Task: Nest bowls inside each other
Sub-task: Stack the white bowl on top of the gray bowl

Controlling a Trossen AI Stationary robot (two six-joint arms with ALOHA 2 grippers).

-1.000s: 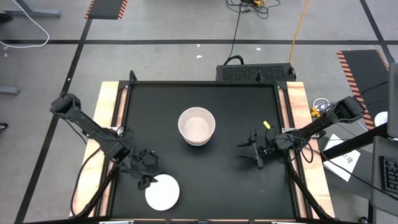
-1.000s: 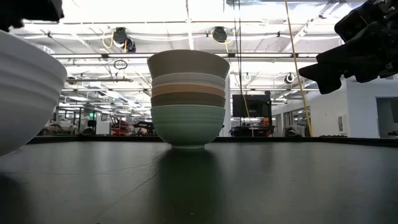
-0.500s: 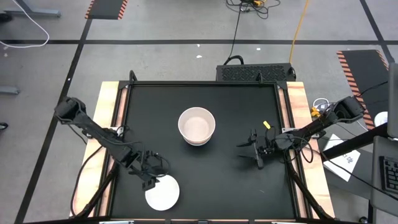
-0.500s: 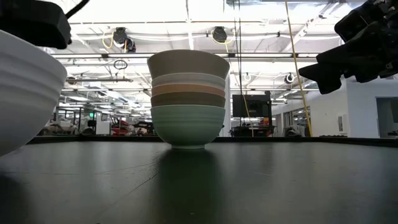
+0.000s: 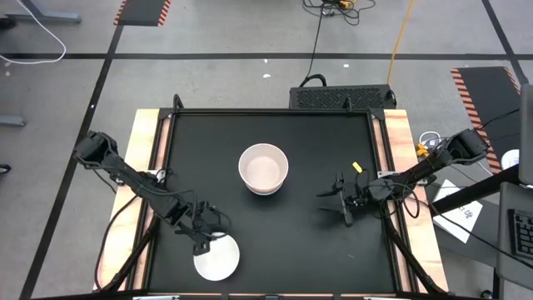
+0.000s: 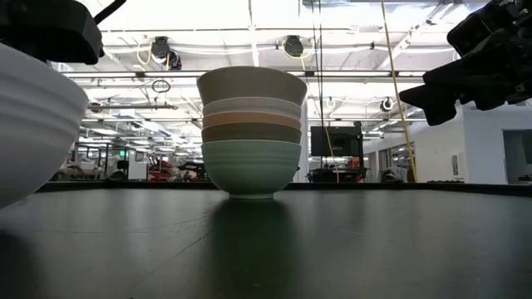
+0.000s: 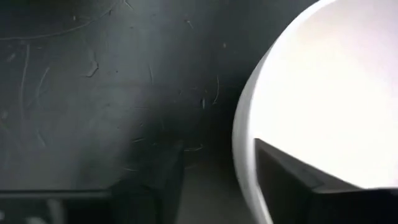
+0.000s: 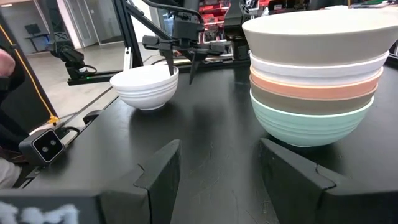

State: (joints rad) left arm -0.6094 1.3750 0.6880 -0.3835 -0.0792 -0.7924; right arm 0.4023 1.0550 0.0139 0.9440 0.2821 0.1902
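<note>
Five bowls stand nested in a stack (image 5: 263, 168) at the table's middle, mint green at the bottom (image 8: 314, 121), then olive-grey, salmon-orange, white, and beige-grey on top. A lone white bowl (image 5: 218, 262) rests on its base near the near-left corner. My left gripper (image 5: 206, 239) is open over that bowl's far rim, one finger inside the bowl and one outside. My right gripper (image 5: 333, 204) is open and hangs above the table, right of the stack. My left gripper (image 7: 217, 146) comes at the white bowl's far rim (image 7: 244, 155) from above, the rim running between its open fingers. One finger (image 7: 283, 177) is inside the bowl, the other outside. Whether either finger touches the wall, I cannot tell. The bowl sits on the table.
A small yellow piece (image 5: 357, 167) lies on the black tabletop right of the stack. Wooden side rails (image 5: 144, 167) border the table on both sides. Bare tabletop lies between the stack and the white bowl (image 8: 146, 87).
My left gripper has moved toward the table's near edge and a little to the right, coming down over the white bowl's far rim. It has stayed open. The bowl and the stack have kept their places.
</note>
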